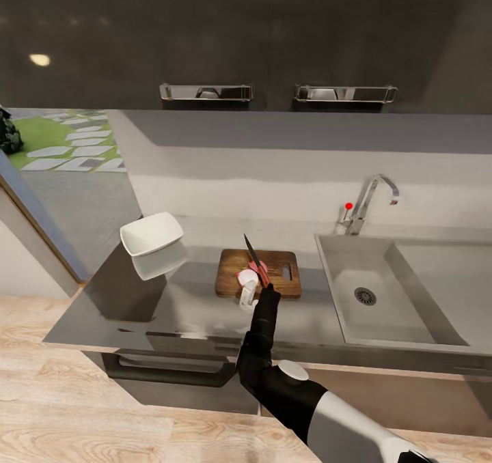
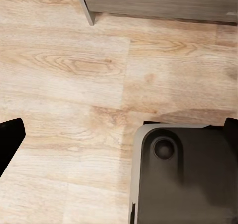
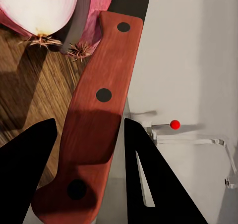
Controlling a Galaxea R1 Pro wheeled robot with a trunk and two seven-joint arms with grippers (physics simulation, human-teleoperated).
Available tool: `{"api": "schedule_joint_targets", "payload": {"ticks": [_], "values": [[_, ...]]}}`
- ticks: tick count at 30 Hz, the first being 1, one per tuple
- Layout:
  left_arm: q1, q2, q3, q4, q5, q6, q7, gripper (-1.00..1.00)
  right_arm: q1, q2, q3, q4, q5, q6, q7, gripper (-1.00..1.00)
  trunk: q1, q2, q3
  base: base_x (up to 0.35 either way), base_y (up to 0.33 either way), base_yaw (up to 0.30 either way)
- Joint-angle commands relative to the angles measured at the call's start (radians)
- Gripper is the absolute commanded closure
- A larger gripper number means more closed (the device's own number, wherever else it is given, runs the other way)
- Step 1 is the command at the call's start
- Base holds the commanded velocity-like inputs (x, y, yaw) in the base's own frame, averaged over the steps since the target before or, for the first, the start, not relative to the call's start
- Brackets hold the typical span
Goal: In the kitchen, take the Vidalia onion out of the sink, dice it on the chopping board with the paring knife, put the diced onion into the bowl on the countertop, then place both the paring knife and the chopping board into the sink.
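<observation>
Right gripper [image 3: 89, 149] clamped on paring knife [image 3: 94, 110], blade at onion [image 3: 42, 8] on chopping board [image 1: 273, 263]. Mid-dicing; next I lift the knife away w/ care. Left gripper: empty.

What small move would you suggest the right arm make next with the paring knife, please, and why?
Probably raise the paring knife clear of the onion, which is already cut through. The right gripper has its jaws closed on the red handle, and the dark blade is held above and beside two onion halves on the chopping board. The pieces look large, not yet diced, and the bowl holds no onion.
</observation>
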Motion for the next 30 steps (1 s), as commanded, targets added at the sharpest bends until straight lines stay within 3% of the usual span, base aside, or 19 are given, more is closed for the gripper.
{"api": "schedule_joint_targets", "payload": {"ticks": [1,8,9,11,20,30], "values": [[0.001,0.001,-0.008,-0.002,0.009,-0.001,0.003,-1.0,-0.001,0.0,0.001,0.045,-0.063,-0.015,-0.004,1.0,0.001,-0.001,-0.002,0.0,0.0,0.0],[0.001,0.002,-0.008,-0.002,0.009,-0.001,0.003,-1.0,-0.001,0.0,0.001,0.044,-0.062,-0.015,-0.004,1.0,0.001,-0.001,-0.002,0.0,0.0,0.0],[0.001,-0.004,-0.009,0.004,0.009,-0.007,0.004,-1.0,-0.001,0.0,-0.002,-0.002,-0.009,-0.002,-0.012,1.0,0.001,-0.001,-0.002,0.0,0.0,0.0],[0.001,-0.013,-0.014,0.015,0.009,-0.009,0.002,-1.0,-0.001,0.0,0.006,-0.002,-0.002,0.006,-0.02,1.0,0.001,-0.001,-0.002,0.0,0.0,0.0],[0.001,-0.01,-0.012,0.034,0.009,-0.003,0.002,-1.0,-0.001,0.0,0.005,-0.024,0.008,0.018,-0.053,1.0,0.001,-0.001,-0.002,-0.009,0.0,0.0],[0.001,-0.01,-0.011,0.036,0.009,-0.003,0.002,-1.0,-0.001,0.0,0.006,-0.08,-0.002,0.025,-0.098,1.0,0.001,-0.001,-0.002,-0.192,0.0,0.0]]}}
